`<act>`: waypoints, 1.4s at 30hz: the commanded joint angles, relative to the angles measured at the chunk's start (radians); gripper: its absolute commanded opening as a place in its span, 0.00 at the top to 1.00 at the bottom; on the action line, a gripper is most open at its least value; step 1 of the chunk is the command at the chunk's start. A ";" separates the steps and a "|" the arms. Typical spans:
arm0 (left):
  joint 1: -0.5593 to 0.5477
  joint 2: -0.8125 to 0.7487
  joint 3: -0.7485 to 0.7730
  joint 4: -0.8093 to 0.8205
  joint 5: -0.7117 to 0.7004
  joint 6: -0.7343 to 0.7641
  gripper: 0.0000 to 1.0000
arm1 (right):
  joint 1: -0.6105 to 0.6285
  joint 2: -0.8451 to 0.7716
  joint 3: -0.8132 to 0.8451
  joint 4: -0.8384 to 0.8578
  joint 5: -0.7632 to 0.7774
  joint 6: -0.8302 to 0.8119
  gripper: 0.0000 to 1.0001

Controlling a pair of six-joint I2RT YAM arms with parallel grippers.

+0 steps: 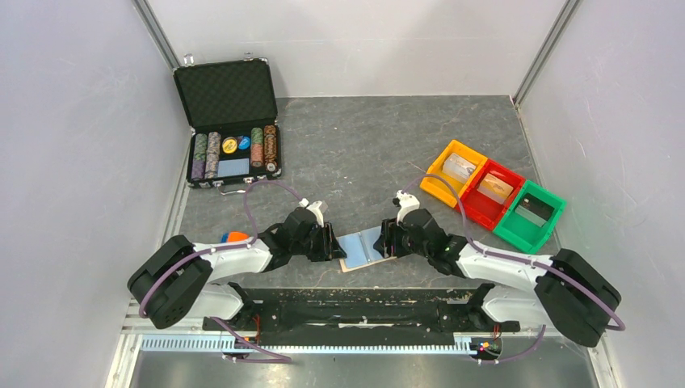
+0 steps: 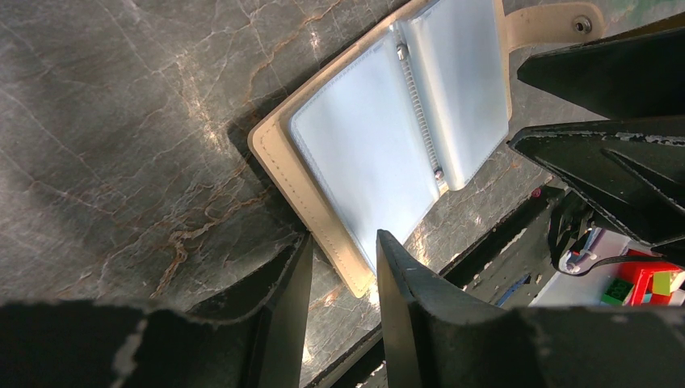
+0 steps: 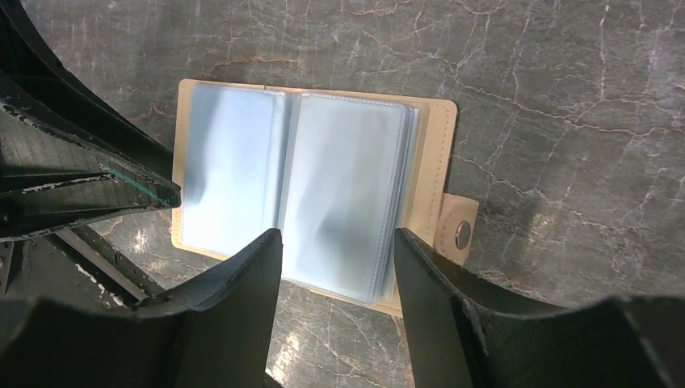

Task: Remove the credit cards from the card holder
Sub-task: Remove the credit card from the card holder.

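Card holder (image 1: pixel 363 247): one, lying open, blue pages up, at near table edge between arms | left gripper (image 2: pixel 339 242): jaws apart astride its corner | right gripper (image 3: pixel 335 242): jaws apart over its right-hand pages | far right: three bins (image 1: pixel 482 212), orange, red, green | far left: one open chip case (image 1: pixel 226 93)

Open chip case (image 1: pixel 226 95) far left — orange, red, green bins (image 1: pixel 483 215) right

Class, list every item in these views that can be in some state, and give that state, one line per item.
card holder: open, lying flat, blue inside facing up
snap tab: unfastened
chip case: open, lid raised
left gripper: open, the holder's corner between its fingers
right gripper: open, over the holder's right half
orange bin: holds something pale
red bin: holds something pale
green bin: contents unclear
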 commanded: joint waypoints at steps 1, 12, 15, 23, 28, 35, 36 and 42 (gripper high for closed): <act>-0.006 -0.012 0.002 -0.015 0.004 -0.017 0.58 | -0.004 0.025 0.019 0.073 -0.018 -0.009 0.44; -0.005 -0.008 0.004 -0.014 0.004 -0.016 0.58 | -0.004 0.064 0.006 0.110 -0.058 0.011 0.46; -0.006 -0.005 0.007 -0.014 0.004 -0.015 0.58 | -0.006 0.071 0.007 0.110 -0.058 0.012 0.46; -0.006 -0.010 0.004 -0.014 0.006 -0.014 0.58 | -0.006 0.039 0.014 0.077 -0.028 0.002 0.46; -0.005 -0.010 0.004 -0.015 0.004 -0.015 0.57 | -0.009 0.010 0.029 0.048 -0.027 -0.007 0.46; -0.006 -0.011 0.002 -0.013 0.006 -0.015 0.58 | -0.009 0.037 0.019 0.060 -0.027 -0.002 0.46; -0.006 -0.012 0.001 -0.013 0.006 -0.015 0.57 | -0.009 0.040 0.014 0.065 -0.027 0.001 0.46; -0.005 -0.015 0.001 -0.013 0.007 -0.015 0.57 | -0.009 0.068 0.012 0.074 -0.027 -0.008 0.46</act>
